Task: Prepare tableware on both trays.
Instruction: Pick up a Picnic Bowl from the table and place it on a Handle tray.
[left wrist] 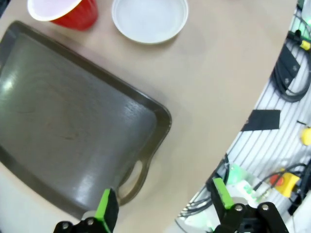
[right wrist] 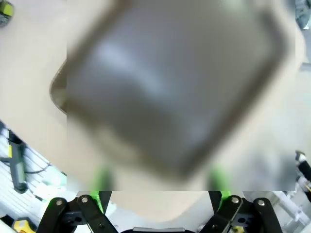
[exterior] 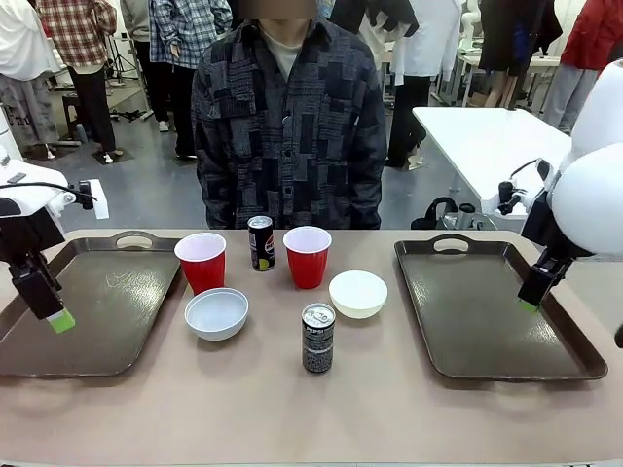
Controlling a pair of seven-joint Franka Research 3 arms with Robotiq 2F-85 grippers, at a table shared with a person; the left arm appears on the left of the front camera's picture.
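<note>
On the beige worktop point(exterior: 292, 409), a small black drink can point(exterior: 317, 338) is placed nearest, centrally. Behind it, a pale grey-white shallow bowl point(exterior: 216, 313) and a white shallow bowl point(exterior: 357, 294) are set apart. Over the left dark brown plastic tray point(exterior: 117, 302) the left tool point(exterior: 54, 311) is held spread, empty. Likewise the right tool point(exterior: 529, 302) is held over the right tray point(exterior: 477, 311). Farther back, two red plastic cups point(exterior: 201, 261) point(exterior: 308, 256) are stood beside a second black can point(exterior: 261, 242).

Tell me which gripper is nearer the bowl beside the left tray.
Left. The left gripper hovers over the left tray, which lies right beside the bowl. The right gripper hangs over the right tray, much farther off across the table.
</note>
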